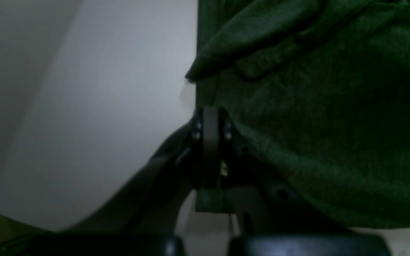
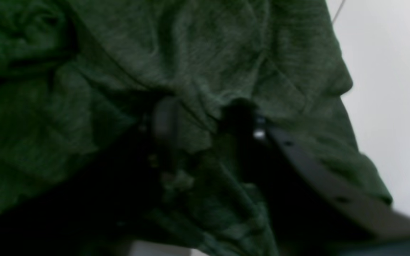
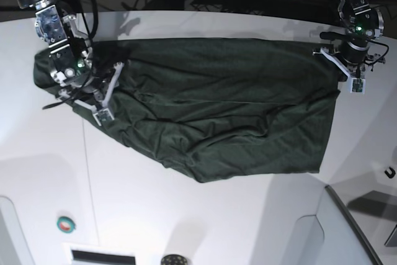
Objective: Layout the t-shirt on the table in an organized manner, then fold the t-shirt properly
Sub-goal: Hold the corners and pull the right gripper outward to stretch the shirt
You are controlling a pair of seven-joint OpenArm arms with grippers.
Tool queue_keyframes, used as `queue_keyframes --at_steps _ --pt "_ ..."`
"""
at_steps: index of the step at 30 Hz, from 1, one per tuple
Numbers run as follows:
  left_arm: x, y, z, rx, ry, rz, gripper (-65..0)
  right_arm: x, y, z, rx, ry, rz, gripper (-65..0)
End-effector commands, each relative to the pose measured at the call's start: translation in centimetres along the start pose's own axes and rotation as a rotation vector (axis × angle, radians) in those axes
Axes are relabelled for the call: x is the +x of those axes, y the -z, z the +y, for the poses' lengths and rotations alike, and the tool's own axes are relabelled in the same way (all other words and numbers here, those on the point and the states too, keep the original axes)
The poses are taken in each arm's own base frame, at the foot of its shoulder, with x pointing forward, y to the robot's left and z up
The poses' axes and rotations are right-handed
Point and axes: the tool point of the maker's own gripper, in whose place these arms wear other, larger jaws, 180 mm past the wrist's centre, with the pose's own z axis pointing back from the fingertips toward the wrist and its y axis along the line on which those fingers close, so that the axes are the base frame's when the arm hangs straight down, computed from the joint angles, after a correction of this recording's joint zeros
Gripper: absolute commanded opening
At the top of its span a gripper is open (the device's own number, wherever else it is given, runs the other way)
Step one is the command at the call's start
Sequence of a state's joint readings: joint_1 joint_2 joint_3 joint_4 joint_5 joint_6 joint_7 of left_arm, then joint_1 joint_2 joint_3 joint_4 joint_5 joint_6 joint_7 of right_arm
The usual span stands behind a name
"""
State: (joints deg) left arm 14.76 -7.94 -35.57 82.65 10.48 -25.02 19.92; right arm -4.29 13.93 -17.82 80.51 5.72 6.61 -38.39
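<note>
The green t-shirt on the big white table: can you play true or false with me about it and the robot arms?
1. The t-shirt is folded into a neat small square. False: it lies spread wide and wrinkly.
2. The left gripper is shut on the t-shirt's edge. True.
3. The t-shirt hangs off the table. False: all of it that shows lies on the tabletop.
4. The right gripper has cloth bunched between its fingers. True.
5. Both arms are at the same end of the t-shirt. False: they are at opposite ends.
</note>
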Motion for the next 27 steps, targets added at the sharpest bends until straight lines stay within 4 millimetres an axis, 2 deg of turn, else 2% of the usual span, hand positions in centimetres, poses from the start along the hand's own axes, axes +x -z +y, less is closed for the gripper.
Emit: queue_keyframes --at_steps 1,2,3,5,7,12,15,17,21,24,27 --pt "1.3 -0.2 1.0 0.022 0.006 -0.044 -65.0 1.7 -0.4 -0.2 0.008 -0.017 -0.051 -54.3" --pt "1.3 -0.2 1.0 0.022 0.006 -0.044 -65.0 2.0 -0.5 0.1 0.025 -0.036 -0.057 -61.7" --pt "1.3 -0.2 1.0 0.022 0.006 -0.044 -65.0 2.0 -0.5 0.3 0.038 -0.052 -0.055 -65.0" --pt "1.3 -0.2 1.0 0.022 0.006 -0.044 -65.0 2.0 -0.5 0.6 0.056 -0.073 -0.054 -63.0" --pt "0.8 0.0 0.8 0.018 0.001 -0.031 -65.0 2.5 -0.7 0.6 0.055 -0.080 -0.069 -64.7" --pt "-0.5 0.3 0.6 0.007 -0.011 0.002 -65.0 5.0 -1.3 -0.7 0.027 -0.093 -0.117 -64.8" --pt "-0.5 0.3 0.7 0.008 -0.010 0.002 -65.0 6.4 -1.5 -1.9 0.003 -0.102 -0.140 -64.8" --pt "-0.6 0.1 1.5 0.028 -0.023 0.001 -65.0 7.3 -1.7 -3.4 -0.025 -0.113 -0.151 -64.8" --pt "-0.7 -0.2 2.8 0.063 -0.046 -0.002 -65.0 8.3 -0.7 -5.6 -0.057 -0.105 -0.128 -64.8" --pt "-0.9 -0.2 2.9 0.063 -0.043 0.002 -65.0 8.5 0.4 -7.2 -0.075 -0.090 -0.097 -64.8" --pt "-1.0 -0.3 2.9 0.064 -0.043 0.004 -65.0 9.9 0.8 -8.6 -0.092 -0.079 -0.118 -64.8"
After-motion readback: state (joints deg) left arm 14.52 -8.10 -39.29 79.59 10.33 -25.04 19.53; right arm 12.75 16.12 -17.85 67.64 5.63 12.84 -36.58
